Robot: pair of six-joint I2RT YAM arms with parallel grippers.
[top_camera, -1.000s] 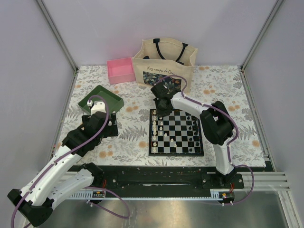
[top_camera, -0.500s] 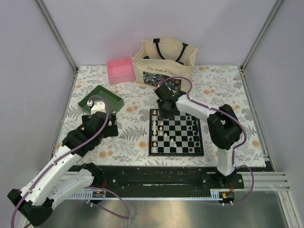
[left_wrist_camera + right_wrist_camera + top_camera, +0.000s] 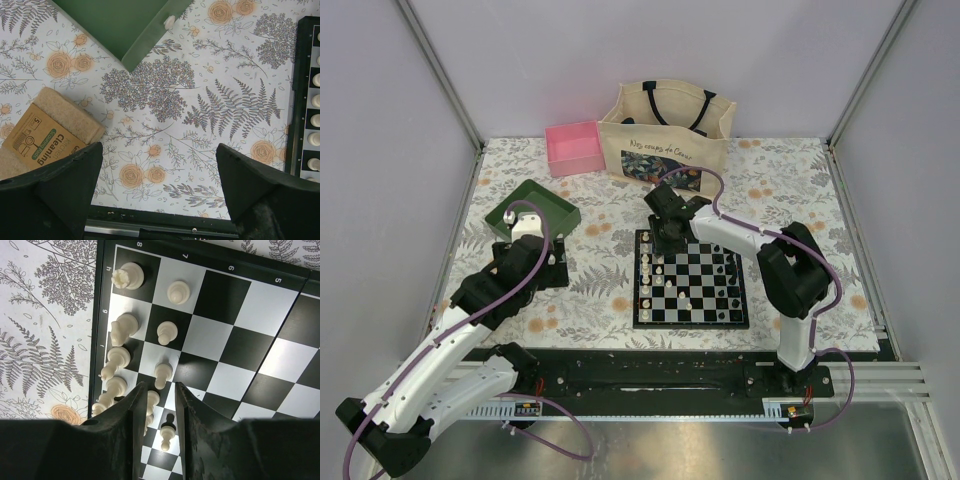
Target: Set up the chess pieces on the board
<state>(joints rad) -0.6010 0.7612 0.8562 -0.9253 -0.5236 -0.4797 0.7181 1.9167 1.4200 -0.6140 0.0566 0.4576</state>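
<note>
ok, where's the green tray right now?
Top view: the green tray sits on the table's left side, nearer and left of the pink box and well left of the board; the open left gripper is just short of its near corner.

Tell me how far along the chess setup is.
White pieces mostly stand in two rows along the board's left edge. The right gripper hovers there, jaws narrowly apart over them. To do: a stray white pawn mid-board; black pieces already line the right edge. Left gripper idles open.
</note>
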